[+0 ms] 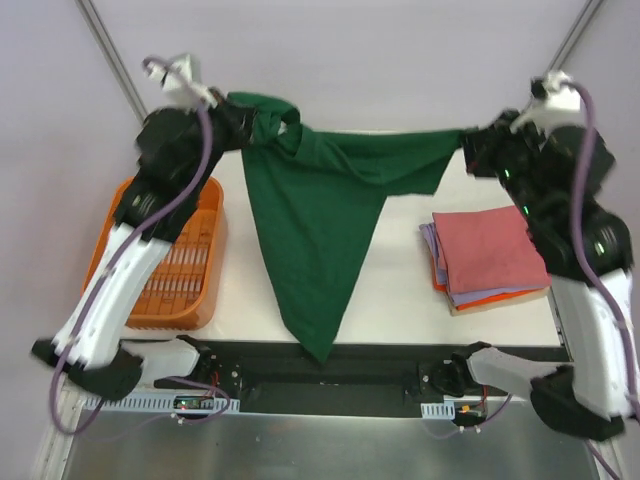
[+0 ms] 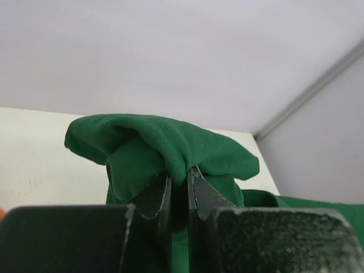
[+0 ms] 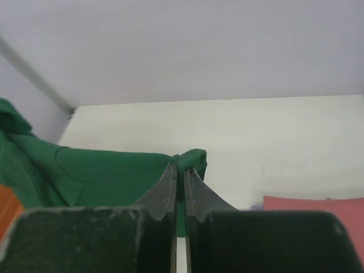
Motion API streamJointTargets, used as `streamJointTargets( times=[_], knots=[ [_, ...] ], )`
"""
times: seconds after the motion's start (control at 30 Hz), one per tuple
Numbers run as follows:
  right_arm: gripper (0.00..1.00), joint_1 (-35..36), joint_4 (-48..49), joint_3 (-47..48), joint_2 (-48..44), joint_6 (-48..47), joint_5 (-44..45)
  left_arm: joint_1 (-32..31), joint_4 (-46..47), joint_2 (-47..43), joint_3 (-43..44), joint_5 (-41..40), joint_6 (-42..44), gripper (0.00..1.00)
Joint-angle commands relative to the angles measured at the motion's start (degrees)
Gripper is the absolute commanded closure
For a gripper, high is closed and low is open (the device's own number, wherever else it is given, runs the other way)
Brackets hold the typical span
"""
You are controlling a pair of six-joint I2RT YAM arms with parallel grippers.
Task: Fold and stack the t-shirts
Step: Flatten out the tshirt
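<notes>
Green cloth hung stretched between the two arms. The green shirt point(image 1: 320, 230) was held up over the far middle of the table point(image 1: 400, 315), its top edge running left to right and its body drooping to a point at the near edge. The left gripper point(image 1: 238, 122) pinched a bunched fold at the shirt's left end, and the right gripper point(image 1: 468, 142) pinched a small corner at its right end.

Only the wrist views showed the grips plainly. In each, the fingers were pressed nearly together with green cloth caught between the tips: a thick puffed wad on the left, a thin nub on the right.

The top view showed the orange basket point(image 1: 185, 265) at the left of the table, beside the left arm. It alone also showed the whole stack of folded shirts at the right, with a pink-red shirt point(image 1: 492, 248) on top and a lavender shirt point(image 1: 430, 248) and an orange shirt point(image 1: 485, 303) showing as edges beneath. The right wrist view caught just a corner of the pink-red one.
</notes>
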Motion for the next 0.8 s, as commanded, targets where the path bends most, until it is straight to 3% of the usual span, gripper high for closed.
streamJointTargets(
  times=[0.0,0.13,0.2,0.27,0.33,0.47,0.5,0.6,0.7,0.77],
  knots=[
    [0.99,-9.1,0.7,14.2,14.9,-3.4,6.3,9.2,2.0,17.8,15.4,1.9,0.1,1.00],
    [0.99,-11.8,-1.0,33.5,24.0,-5.6,5.1,12.5,-1.9,29.9,36.0,9.6,-3.6,1.00],
    [0.99,-11.9,-1.1,36.4,24.4,-7.0,3.5,12.5,-1.9,32.5,42.9,11.7,-4.0,1.00],
    [0.99,-11.9,-0.9,33.4,22.0,-7.5,2.1,12.5,-1.8,32.3,43.4,14.0,-4.6,1.00],
    [0.99,-11.8,0.3,23.1,15.8,-6.4,-0.1,12.5,-1.7,29.6,37.2,13.0,-5.1,0.99],
    [0.99,-11.6,8.8,-7.7,-1.7,-2.7,-3.1,12.5,-1.3,19.2,12.1,5.1,-7.7,0.91],
    [0.99,-11.6,8.2,-14.4,-4.9,-1.3,-4.0,12.5,-1.1,15.8,3.9,3.6,-8.7,0.79],
    [0.99,-10.9,2.3,-30.2,-14.4,6.3,-9.7,12.4,-1.2,5.7,-17.9,0.2,-15.1,0.29],
    [0.99,-8.6,4.7,-45.9,-24.6,12.8,-22.0,12.4,2.5,-2.1,-31.5,3.9,-18.2,0.01],
    [0.93,-7.9,4.2,-51.7,-29.9,14.0,-26.2,12.4,1.3,-4.2,-33.8,6.3,-17.3,0.01]
  ],
)
